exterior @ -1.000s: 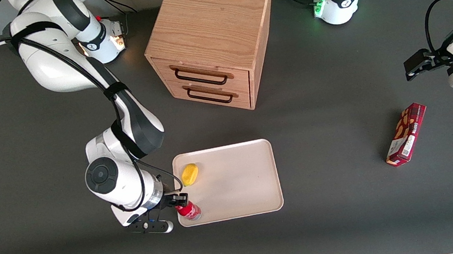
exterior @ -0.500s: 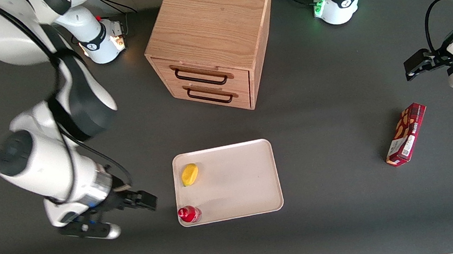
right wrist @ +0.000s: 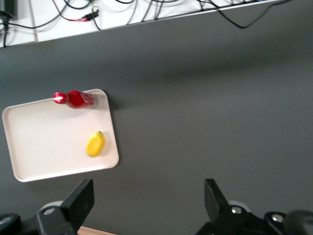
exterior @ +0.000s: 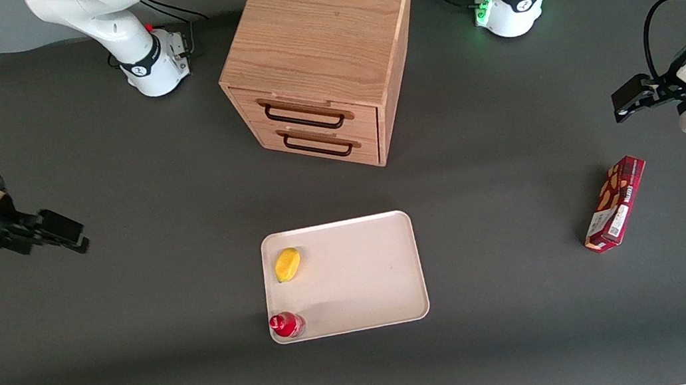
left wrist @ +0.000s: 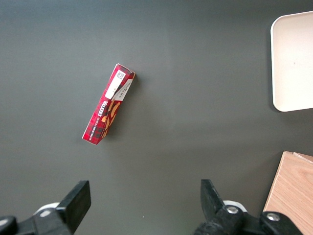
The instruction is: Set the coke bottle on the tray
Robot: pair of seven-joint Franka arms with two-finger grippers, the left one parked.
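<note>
The small red coke bottle [exterior: 286,324] stands upright in the corner of the cream-white tray [exterior: 362,284] nearest the front camera, toward the working arm's end. It shows too in the right wrist view [right wrist: 74,99], on the tray [right wrist: 44,142]. My gripper [exterior: 63,233] is open and empty, raised high over the bare table well away from the tray, toward the working arm's end. In the right wrist view its fingers [right wrist: 83,198] are spread wide with only table between them.
A yellow lemon [exterior: 287,264] lies on the tray, farther from the front camera than the bottle. A wooden two-drawer cabinet [exterior: 321,61] stands farther back. A dark-red snack box [exterior: 615,202] lies toward the parked arm's end.
My gripper let go of the bottle, leaving it standing on the tray, then drew away and up toward the working arm's end of the table.
</note>
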